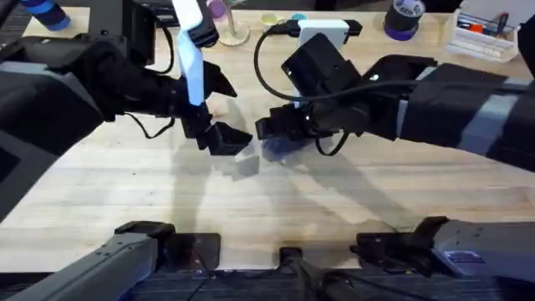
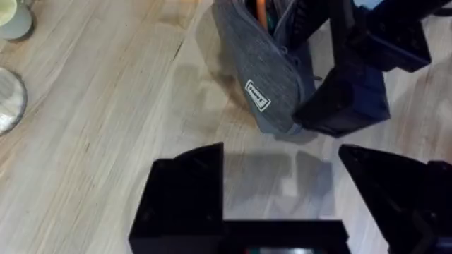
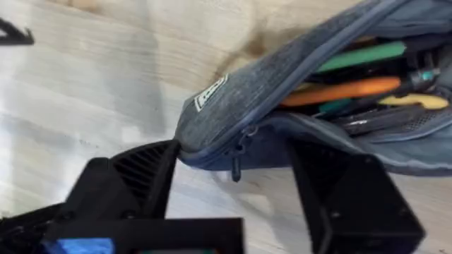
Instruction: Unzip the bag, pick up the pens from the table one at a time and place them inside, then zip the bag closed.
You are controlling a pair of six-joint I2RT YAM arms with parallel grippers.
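The bag (image 3: 282,106), my grey fabric pencil pouch, lies near the middle of the table (image 1: 125,201), between my two grippers. From the right wrist camera I see its zipper open along the top, with pens inside: a green one (image 3: 360,56), an orange one (image 3: 339,90), and something yellow beside them that I cannot identify. A white label is sewn on the side near the pouch's end, and the zipper slider with its short dark pull (image 3: 236,156) hangs at that end.

My right gripper (image 3: 240,183) has its black fingers spread wide and straddles that end of the pouch; one finger touches or nearly touches the fabric edge, and I cannot tell whether it grips anything. My left gripper (image 2: 282,176) is also spread wide, with nothing between its fingers, hovering over bare wood just short of the pouch's labelled end.

In the left wrist view I see the right gripper's dark body pressed against the far side of the pouch (image 2: 265,67), with an orange pen tip (image 2: 260,10) showing at the opening.
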